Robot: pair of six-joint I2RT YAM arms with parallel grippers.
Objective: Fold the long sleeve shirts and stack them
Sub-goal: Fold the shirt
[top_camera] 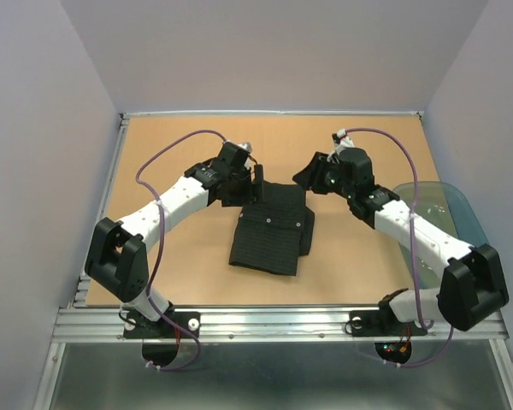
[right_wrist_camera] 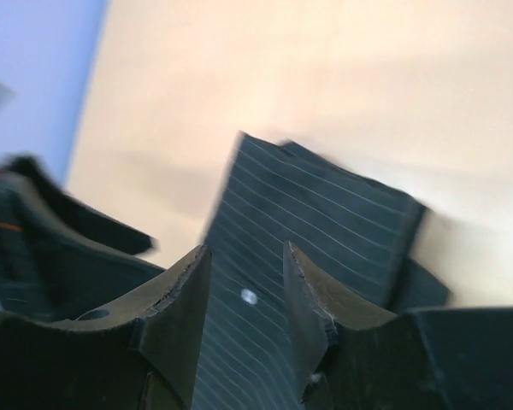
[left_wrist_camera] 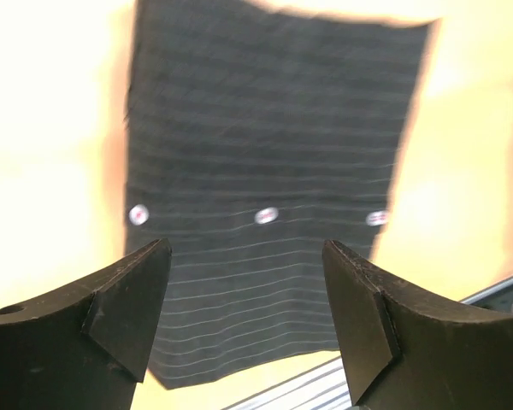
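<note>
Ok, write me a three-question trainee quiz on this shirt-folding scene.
1. True or false: the shirt lies folded on the table.
2. How many white buttons show in the left wrist view?
3. The left jaws are: A) shut on a sleeve, B) open and empty, C) out of view.

Key: 1 true; 2 three; 3 B.

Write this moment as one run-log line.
black pinstriped button-up shirt: folded, flat | left gripper: open, above it | right gripper: open, above it
</note>
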